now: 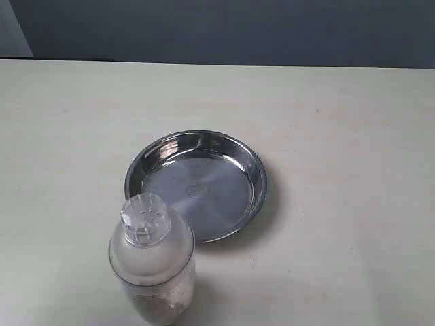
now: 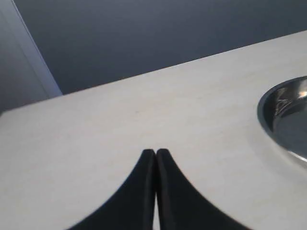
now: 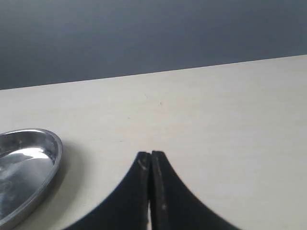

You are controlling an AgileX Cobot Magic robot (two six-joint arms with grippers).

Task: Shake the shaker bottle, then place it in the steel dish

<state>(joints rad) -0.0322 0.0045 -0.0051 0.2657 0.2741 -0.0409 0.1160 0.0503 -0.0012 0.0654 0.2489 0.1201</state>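
The dish (image 1: pixel 257 166) is polished steel, mirror-bright on its rim and sloping wall, with a duller brushed sheen on the flat base. The bottle (image 1: pixel 153 272) is clear plastic, frosted and cloudy over the shoulder and glossy and see-through at the cap (image 1: pixel 144 216), and grainy brown and beige bits show through its lower wall. The counter (image 1: pixel 353 122) is smooth, matt and cream with a few tiny specks, and the left gripper (image 2: pixel 156 154) and right gripper (image 3: pixel 151 155) are smooth matt black, the right one lightly scuffed at its tips.
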